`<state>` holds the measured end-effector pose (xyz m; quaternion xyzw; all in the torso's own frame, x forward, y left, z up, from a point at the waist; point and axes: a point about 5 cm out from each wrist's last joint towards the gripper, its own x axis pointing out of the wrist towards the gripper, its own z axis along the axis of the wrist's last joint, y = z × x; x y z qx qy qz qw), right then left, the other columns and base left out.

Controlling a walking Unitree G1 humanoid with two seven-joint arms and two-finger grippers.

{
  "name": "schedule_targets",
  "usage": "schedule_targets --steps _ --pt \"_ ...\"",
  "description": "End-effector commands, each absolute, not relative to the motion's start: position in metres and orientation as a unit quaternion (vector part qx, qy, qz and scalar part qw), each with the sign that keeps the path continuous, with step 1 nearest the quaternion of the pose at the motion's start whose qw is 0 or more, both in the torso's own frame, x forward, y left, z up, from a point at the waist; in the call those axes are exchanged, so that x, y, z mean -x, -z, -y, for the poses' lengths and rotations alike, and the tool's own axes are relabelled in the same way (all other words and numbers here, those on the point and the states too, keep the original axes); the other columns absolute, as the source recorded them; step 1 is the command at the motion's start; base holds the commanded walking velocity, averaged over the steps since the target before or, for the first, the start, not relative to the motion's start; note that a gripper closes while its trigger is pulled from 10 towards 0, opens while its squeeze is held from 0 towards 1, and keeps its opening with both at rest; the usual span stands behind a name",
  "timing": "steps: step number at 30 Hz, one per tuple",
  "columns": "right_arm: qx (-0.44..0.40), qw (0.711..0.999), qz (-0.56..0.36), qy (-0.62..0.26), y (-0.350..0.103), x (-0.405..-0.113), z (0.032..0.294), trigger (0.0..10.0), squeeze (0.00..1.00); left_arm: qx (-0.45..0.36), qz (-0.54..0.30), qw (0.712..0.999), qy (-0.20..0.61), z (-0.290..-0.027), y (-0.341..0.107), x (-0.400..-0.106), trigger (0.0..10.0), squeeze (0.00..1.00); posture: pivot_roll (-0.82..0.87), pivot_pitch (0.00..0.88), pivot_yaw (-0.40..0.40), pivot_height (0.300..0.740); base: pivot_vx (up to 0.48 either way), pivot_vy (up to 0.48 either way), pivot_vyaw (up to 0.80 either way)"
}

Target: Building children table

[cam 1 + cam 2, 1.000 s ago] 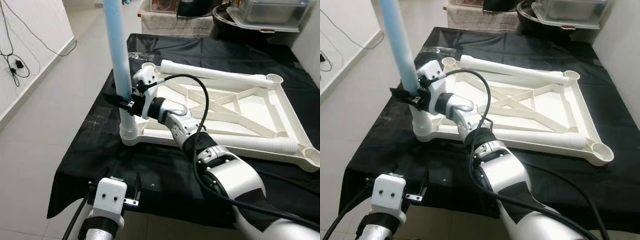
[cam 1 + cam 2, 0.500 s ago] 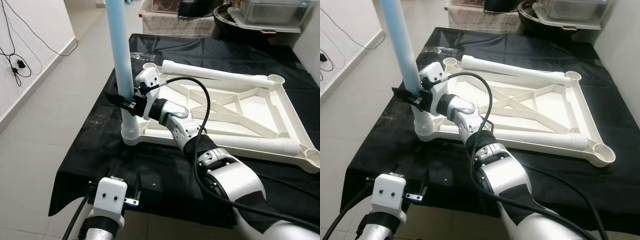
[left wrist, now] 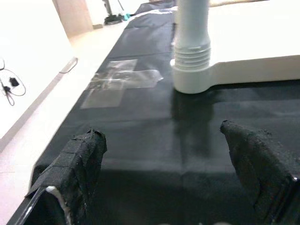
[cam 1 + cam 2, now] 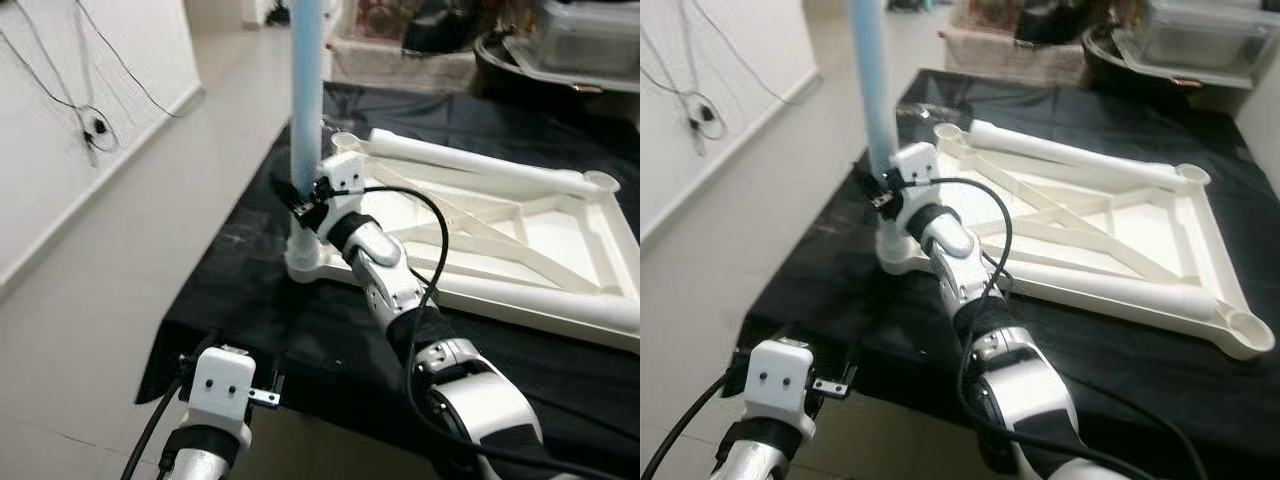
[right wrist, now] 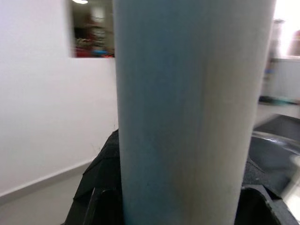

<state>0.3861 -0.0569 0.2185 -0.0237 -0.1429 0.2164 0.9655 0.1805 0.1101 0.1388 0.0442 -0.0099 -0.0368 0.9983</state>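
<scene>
At the worktop [image 4: 240, 300] corner, right claw [image 4: 305, 195] still grips the now-upright blue leg [image 4: 306, 90], seated in its socket; left claw [image 3: 164, 183] idles open.

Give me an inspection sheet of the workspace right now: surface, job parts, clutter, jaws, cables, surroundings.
Surface: black cloth over the work table; clear tape patch near the left edge.
Job's things: white tabletop frame lying underside up; blue leg standing upright in the near-left corner socket; two white legs lying on the frame.
Clutter: bins and a dark bowl beyond the far edge.
Grippers: right gripper with jaws shut on the blue leg above the socket; left gripper open, low at the near edge.
Cables: black cable looping along the right arm; wires on the wall.
Surroundings: pale tiled floor, white wall.
</scene>
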Motion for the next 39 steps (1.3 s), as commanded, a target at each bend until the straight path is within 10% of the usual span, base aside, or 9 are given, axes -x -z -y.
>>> schedule_targets --steps 1,15,36,37,38,39 --pt "0.044 0.986 0.077 -0.138 -0.192 -0.39 0.084 0.0 0.0 -0.044 -0.002 0.998 0.037 -0.111 -0.135 -0.18 10.0 0.0 0.06 0.133 -0.025 0.74 0.0 0.0 0.0" --pt "-0.074 0.966 -0.021 0.246 -0.19 -0.377 0.094 0.0 0.0 -0.049 0.0 0.998 0.038 -0.112 -0.135 -0.182 10.0 0.0 0.08 0.13 -0.03 0.74 0.0 0.0 0.0" --pt "-0.083 0.954 -0.069 0.281 -0.184 -0.363 0.09 0.0 0.0 -0.055 -0.005 0.997 0.044 -0.113 -0.131 -0.183 10.0 0.0 0.07 0.123 -0.019 0.74 0.0 0.0 0.0" --pt "-0.075 0.958 -0.073 0.265 -0.184 -0.364 0.088 7.3 0.0 -0.056 -0.006 0.997 0.045 -0.113 -0.131 -0.183 10.0 0.0 0.07 0.117 -0.015 0.74 0.0 0.0 0.0" --pt "-0.071 0.961 -0.077 0.254 -0.182 -0.364 0.086 10.0 0.0 -0.056 -0.006 0.997 0.046 -0.113 -0.131 -0.183 10.0 0.0 0.07 0.117 -0.015 0.74 0.0 0.0 0.0" --pt "-0.051 0.969 -0.073 0.23 -0.182 -0.364 0.084 10.0 0.0 -0.056 -0.007 0.997 0.047 -0.113 -0.131 -0.182 10.0 0.0 0.07 0.117 -0.015 0.74 0.0 0.0 0.0"
